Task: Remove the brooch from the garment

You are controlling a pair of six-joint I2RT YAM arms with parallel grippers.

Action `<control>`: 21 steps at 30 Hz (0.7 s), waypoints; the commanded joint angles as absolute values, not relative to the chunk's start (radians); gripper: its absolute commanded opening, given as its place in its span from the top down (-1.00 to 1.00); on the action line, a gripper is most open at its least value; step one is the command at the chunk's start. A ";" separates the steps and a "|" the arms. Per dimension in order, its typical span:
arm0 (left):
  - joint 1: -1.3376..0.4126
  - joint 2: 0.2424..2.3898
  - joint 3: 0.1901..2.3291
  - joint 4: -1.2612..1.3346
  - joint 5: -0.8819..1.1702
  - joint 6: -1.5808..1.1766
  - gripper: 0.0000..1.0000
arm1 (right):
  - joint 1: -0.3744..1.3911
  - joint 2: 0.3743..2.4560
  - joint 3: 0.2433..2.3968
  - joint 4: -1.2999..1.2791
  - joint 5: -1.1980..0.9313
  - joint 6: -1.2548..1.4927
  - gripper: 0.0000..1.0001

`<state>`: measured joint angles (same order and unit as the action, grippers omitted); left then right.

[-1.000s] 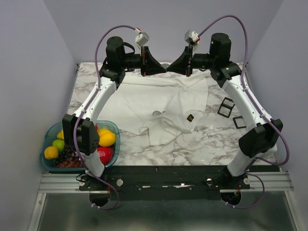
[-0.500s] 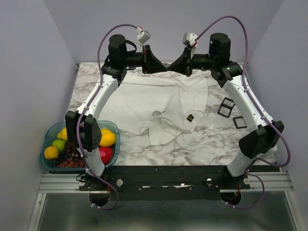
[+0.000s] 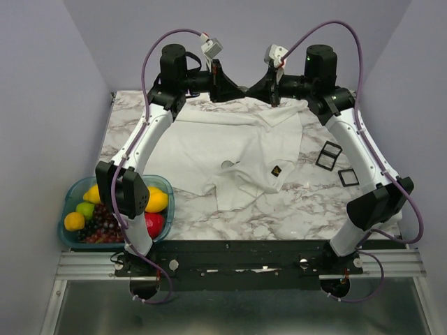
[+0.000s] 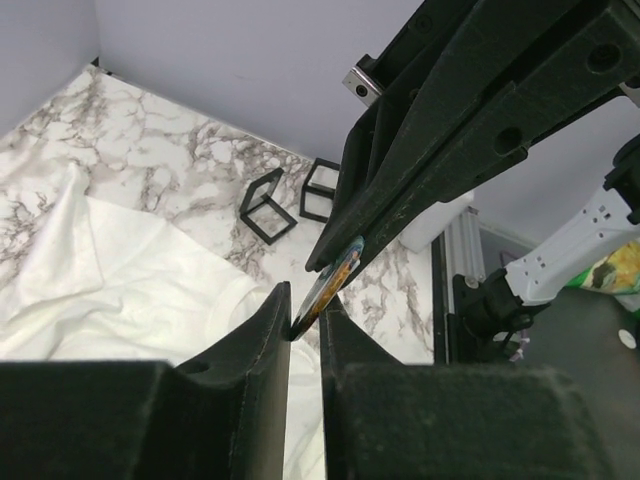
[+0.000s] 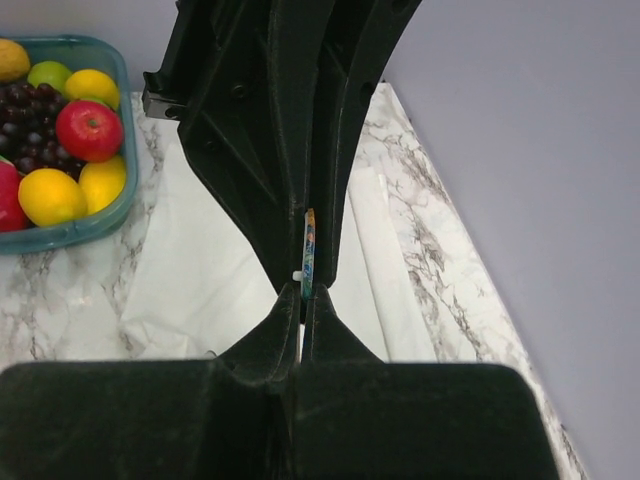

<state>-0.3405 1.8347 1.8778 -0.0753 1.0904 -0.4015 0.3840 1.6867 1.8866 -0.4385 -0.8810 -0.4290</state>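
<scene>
In the upper centre of the top view, over the far edge of the worktop (image 3: 321, 202), the two tools meet tip to tip. The left tool (image 4: 303, 300) is narrowly parted, its jaws looser than the brooch (image 4: 330, 278), which shows edge-on between them. The right tool (image 5: 303, 295) is clamped on the brooch's rim. The brooch is in the air, clear of the garment (image 3: 202, 143), which lies spread mid-frame.

This looks like a hand-over to the right. To do it well, the left tool should part a little more and back straight out without dragging the disc. The right should hold firm and keep in place until the left is clear.

Compared with a second earlier, both tools have moved up the frame with their tips together. The garment has not shifted.
</scene>
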 commanded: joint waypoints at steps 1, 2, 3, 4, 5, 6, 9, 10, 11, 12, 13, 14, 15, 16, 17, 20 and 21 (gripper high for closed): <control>-0.376 1.847 1.891 -0.159 0.925 -0.286 0.43 | 0.479 1.655 1.908 -0.460 -1.022 -0.423 0.99; -0.373 1.839 1.890 -0.175 0.937 -0.235 0.34 | 0.479 1.657 1.905 -0.451 -1.000 -0.413 0.99; -0.362 1.821 1.885 -0.202 0.954 -0.210 0.28 | 0.476 1.658 1.904 -0.449 -0.993 -0.410 0.99; -0.354 1.809 1.882 -0.218 0.968 -0.181 0.22 | 0.472 1.661 1.904 -0.448 -0.989 -0.410 0.99; -0.347 1.795 1.875 -0.238 0.991 -0.110 0.06 | 0.474 1.661 1.907 -0.448 -0.982 -0.402 0.99; -0.331 1.757 1.852 -0.271 1.009 -0.066 -0.02 | 0.463 1.664 1.910 -0.446 -0.979 -0.394 0.99; -0.310 1.659 1.784 -0.374 1.038 0.180 -0.30 | 0.430 1.684 1.940 -0.448 -0.989 -0.347 0.99; -0.298 1.635 1.769 -0.402 1.035 0.234 -0.37 | 0.420 1.695 1.951 -0.448 -0.995 -0.335 0.99; -0.292 1.614 1.752 -0.431 1.031 0.282 -0.49 | 0.411 1.701 1.959 -0.454 -1.005 -0.316 0.99; -0.287 1.576 1.721 -0.475 1.028 0.360 -0.53 | 0.396 1.706 1.976 -0.457 -1.008 -0.308 0.99; -0.276 1.559 1.706 -0.488 1.026 0.383 -0.55 | 0.388 1.710 1.980 -0.462 -1.012 -0.301 0.99; -0.273 1.543 1.689 -0.495 1.022 0.399 -0.57 | 0.382 1.716 1.980 -0.468 -1.019 -0.293 0.99; -0.270 1.517 1.657 -0.495 1.022 0.400 -0.57 | 0.371 1.720 1.980 -0.469 -1.023 -0.276 0.99; -0.267 1.505 1.640 -0.494 1.022 0.402 -0.58 | 0.367 1.721 1.977 -0.471 -1.026 -0.270 0.99; -0.267 1.496 1.625 -0.489 1.019 0.403 -0.60 | 0.365 1.723 1.971 -0.475 -1.029 -0.264 0.99; -0.265 1.471 1.550 -0.471 0.993 0.397 -0.61 | 0.357 1.718 1.936 -0.485 -1.020 -0.270 0.99; -0.265 1.467 1.508 -0.460 0.980 0.397 -0.61 | 0.353 1.709 1.924 -0.495 -1.013 -0.300 0.99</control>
<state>-0.2684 1.4849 1.6104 -0.4404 1.0348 0.3271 0.3622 1.7039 1.9533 -0.4644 -0.9894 -0.2985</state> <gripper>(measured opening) 0.803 0.020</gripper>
